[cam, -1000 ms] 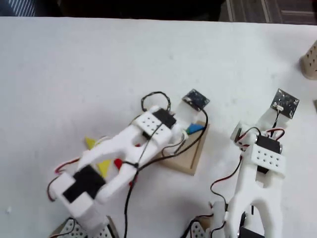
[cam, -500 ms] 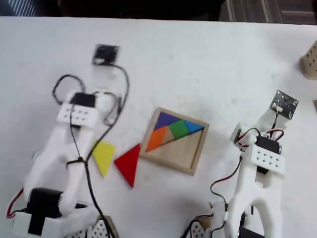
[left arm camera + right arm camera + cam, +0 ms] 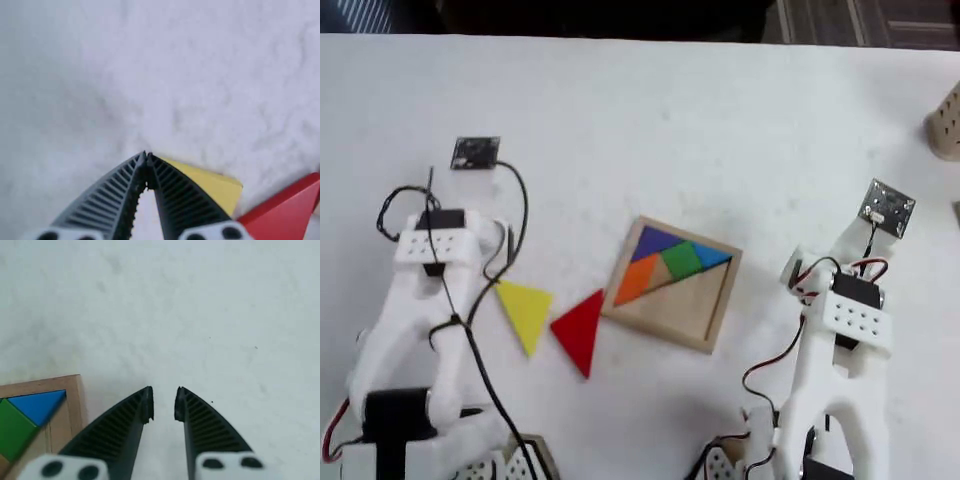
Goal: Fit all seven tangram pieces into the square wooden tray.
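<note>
left end effector [image 3: 146, 157] closed by yellow triangle [image 3: 524, 310], right end effector [image 3: 164, 402] ajar, possibly wooden block [image 3: 947, 124] beyond

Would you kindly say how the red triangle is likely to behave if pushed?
The red triangle lies flat on the table, so it should slide, not roll or tip. It looks thin and rigid, probably light; pushed off-centre, it may well spin.

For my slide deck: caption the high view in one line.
Partly filled wooden tray between the left arm and right arm; yellow triangle and red triangle lie outside it.
</note>
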